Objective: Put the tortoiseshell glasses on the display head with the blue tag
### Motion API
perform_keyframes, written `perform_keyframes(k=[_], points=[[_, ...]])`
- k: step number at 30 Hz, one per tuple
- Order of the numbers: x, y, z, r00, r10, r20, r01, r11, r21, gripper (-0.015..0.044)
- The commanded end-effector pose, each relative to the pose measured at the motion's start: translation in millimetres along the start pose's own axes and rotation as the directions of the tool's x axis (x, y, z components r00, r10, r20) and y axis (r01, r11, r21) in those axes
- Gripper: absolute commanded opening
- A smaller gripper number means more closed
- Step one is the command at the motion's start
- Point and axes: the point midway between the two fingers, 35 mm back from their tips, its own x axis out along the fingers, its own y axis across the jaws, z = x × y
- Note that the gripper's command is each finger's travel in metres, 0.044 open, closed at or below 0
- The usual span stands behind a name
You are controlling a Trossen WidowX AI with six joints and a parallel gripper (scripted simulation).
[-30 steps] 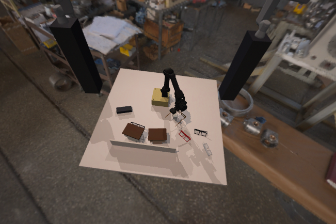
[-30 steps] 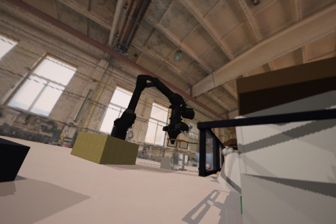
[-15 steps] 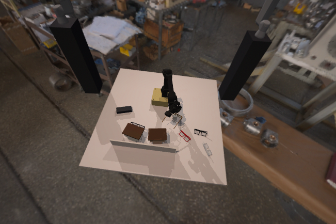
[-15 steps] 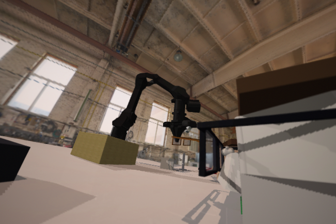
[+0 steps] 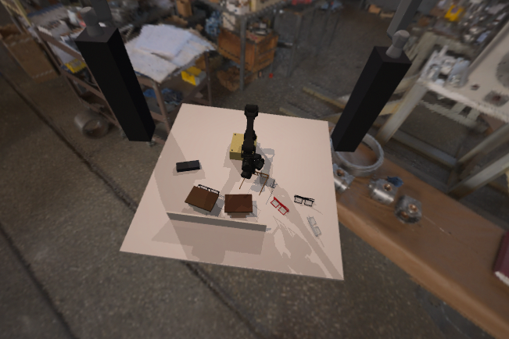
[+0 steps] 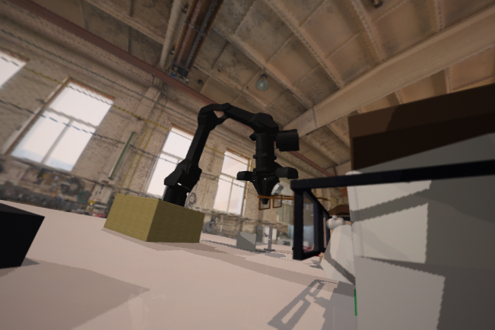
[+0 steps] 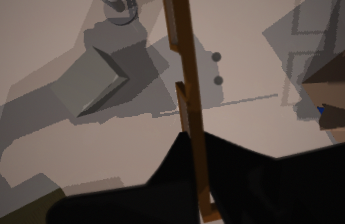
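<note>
The tortoiseshell glasses point(image 5: 262, 173) point(image 6: 287, 197) point(image 7: 190, 65) look orange-brown. My gripper point(image 5: 250, 173) point(image 6: 264, 200) point(image 7: 190, 138) is shut on their front bar, off the bridge to one side. They hang level above the table, temples open and pointing towards the heads' side. The head with the blue tag point(image 7: 320, 110) is the right one of the two brown-topped heads point(image 5: 238, 202); it wears no glasses. It is apart from the glasses and partly hidden in the exterior view. The other head point(image 5: 202, 198) point(image 6: 391, 217) has a green tag point(image 6: 355, 301) and wears dark glasses point(image 6: 297, 221).
Red glasses point(image 5: 279, 205), black glasses point(image 5: 303, 200) and clear glasses point(image 5: 313, 226) lie at the right. A grey block point(image 6: 245, 240) point(image 7: 88, 82) stands below the held glasses. A low grey wall point(image 5: 216, 221) runs beyond the heads. A black box point(image 5: 188, 165) lies left.
</note>
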Motion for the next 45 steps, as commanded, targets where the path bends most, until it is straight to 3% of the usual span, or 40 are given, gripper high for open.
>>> perform_keyframes(k=[1, 23, 45], points=[[-9.4, -13.1, -13.3, 0.999, -0.023, 0.034, 0.025, 0.998, -0.066, 0.0], [-48.4, -50.9, -98.7, 0.977, -0.16, 0.143, 0.201, 0.915, -0.35, 0.0], [-91.9, -55.7, -196.3, 0.916, -0.358, 0.18, 0.39, 0.696, -0.602, 0.0]])
